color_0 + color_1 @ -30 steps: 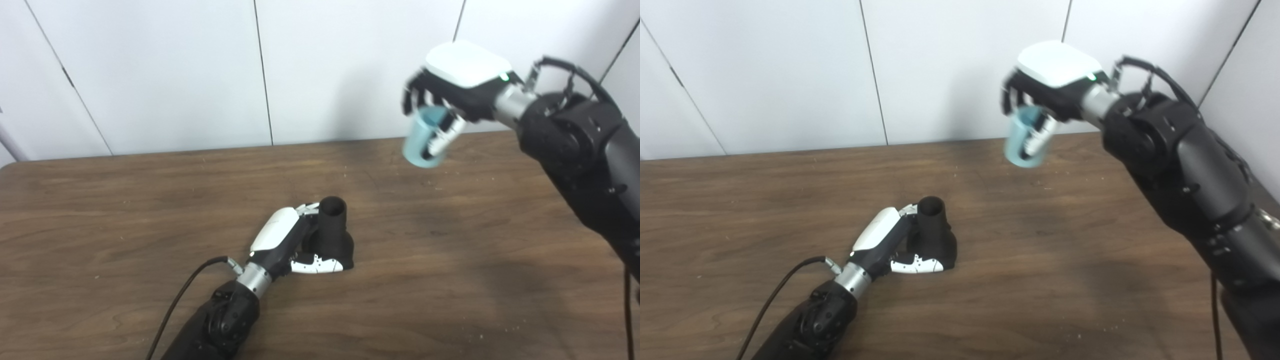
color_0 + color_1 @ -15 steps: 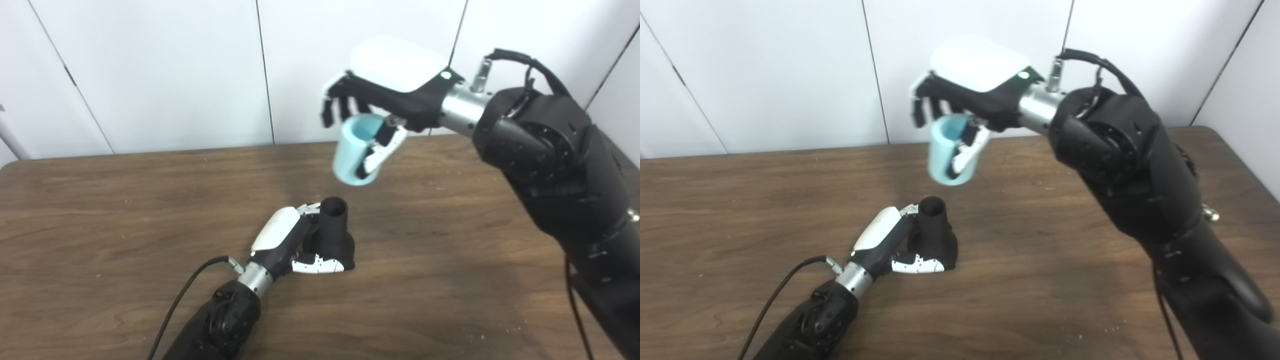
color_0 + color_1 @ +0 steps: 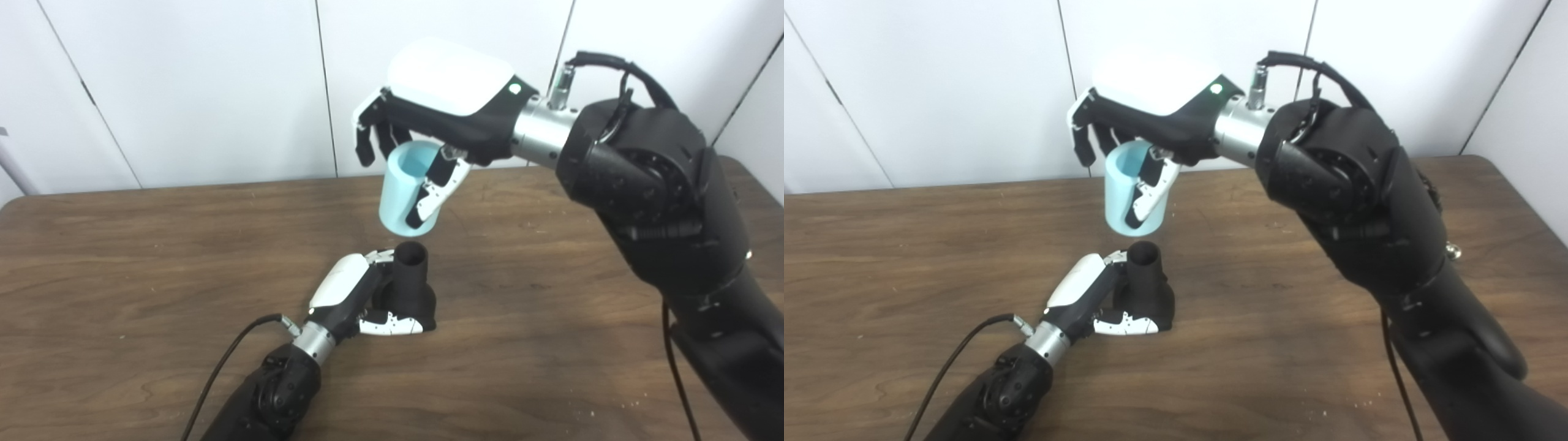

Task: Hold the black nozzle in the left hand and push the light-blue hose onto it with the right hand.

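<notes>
The black nozzle (image 3: 409, 286) stands on the wooden table (image 3: 122, 245) near the middle, its round mouth facing up. My left hand (image 3: 349, 297) is shut on the nozzle's wide base, thumb across the front. The light-blue hose piece (image 3: 405, 190), a short wide tube, hangs in the air just above and slightly left of the nozzle's mouth, tilted a little. My right hand (image 3: 441, 116) is shut on the hose from above, fingers behind it and thumb down its front. A small gap separates hose and nozzle.
White wall panels (image 3: 184, 92) rise behind the table's far edge. A black cable (image 3: 226, 361) runs from the left wrist toward the near edge. My right arm (image 3: 661, 202) crosses the right half of the table.
My right hand has carried the hose leftward and up, from the right to just above the nozzle's mouth. The left hand and nozzle have stayed still.
</notes>
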